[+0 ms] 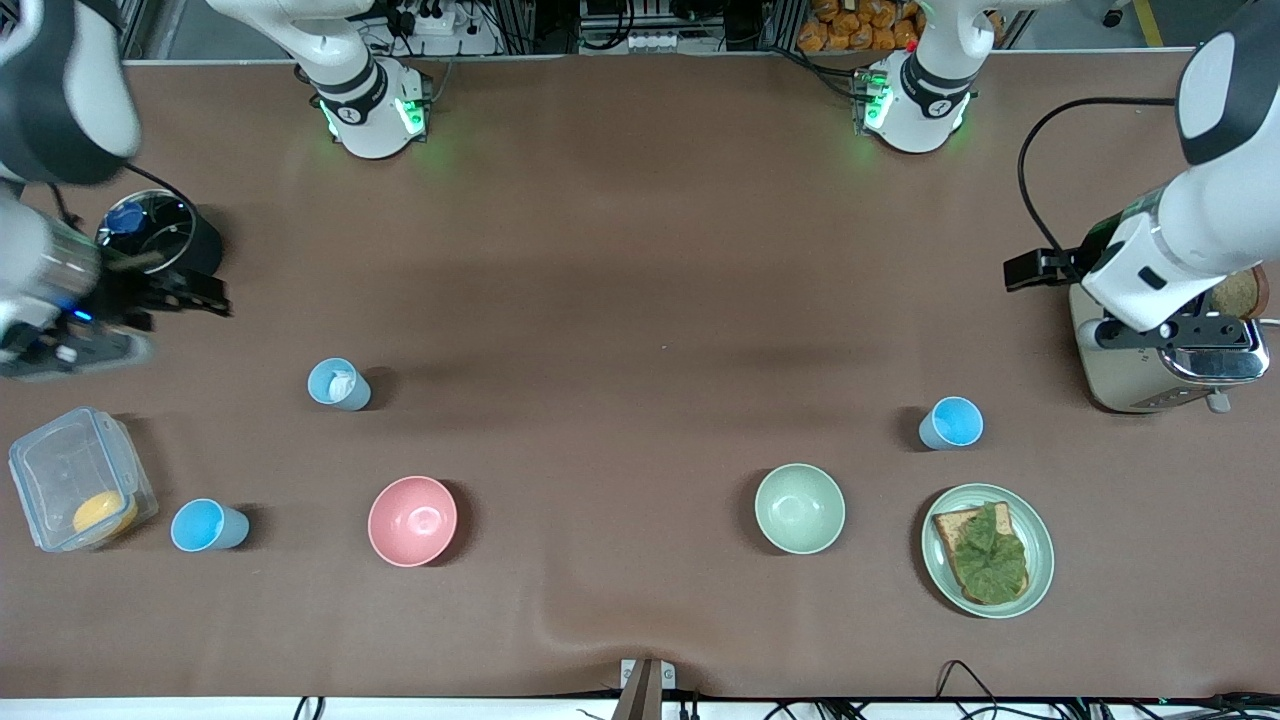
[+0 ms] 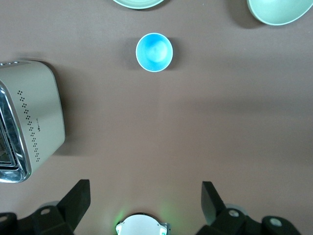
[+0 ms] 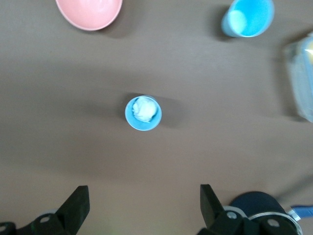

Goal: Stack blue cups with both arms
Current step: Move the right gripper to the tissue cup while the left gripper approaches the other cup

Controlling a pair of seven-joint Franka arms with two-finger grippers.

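The front view looks down from high above the tabletop [image 1: 640,300], facing both arm bases along its upper edge, and takes in the whole surface.

The left wrist view points straight down from well above the tabletop; its fingers [image 2: 78,200] frame one edge. It shares with the front view the blue cup [image 2: 154,51] beside the toaster [image 2: 29,122].

The right wrist view also points straight down. It shares with the front view the cup with the whitish patch [image 3: 143,112] and the pink bowl [image 3: 89,12].
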